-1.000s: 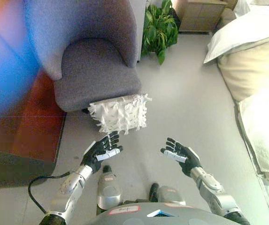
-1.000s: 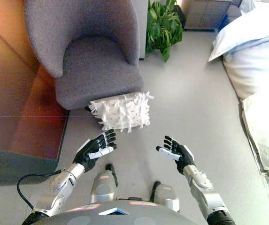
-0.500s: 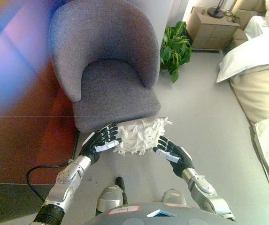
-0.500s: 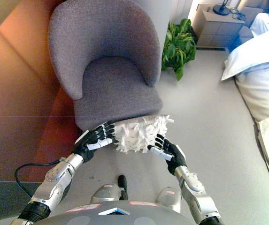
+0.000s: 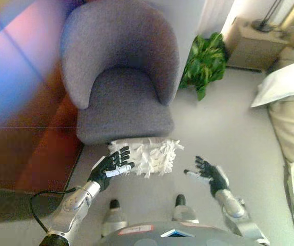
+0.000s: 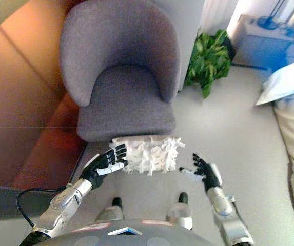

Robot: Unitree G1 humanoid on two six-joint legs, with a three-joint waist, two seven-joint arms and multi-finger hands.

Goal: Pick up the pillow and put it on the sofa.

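A white shaggy pillow (image 5: pixel 147 155) lies on the grey floor against the front of a grey round-backed armchair (image 5: pixel 123 77). My left hand (image 5: pixel 111 167) is open, its fingers above the pillow's left edge. My right hand (image 5: pixel 210 174) is open, a short way to the right of the pillow and apart from it. The pillow (image 6: pixel 148 154) and both hands, the left (image 6: pixel 104 166) and the right (image 6: pixel 203 171), also show in the right eye view.
A green potted plant (image 5: pixel 206 64) stands right of the armchair. A wooden nightstand (image 5: pixel 254 43) is behind it. A bed with white and cream bedding (image 5: pixel 290 102) fills the right side. A reddish-brown wooden panel (image 5: pixel 28 133) runs along the left.
The camera view has shifted. My right hand has come off the pillow's right edge and moved out to the right. My left hand stays at the pillow's left edge.
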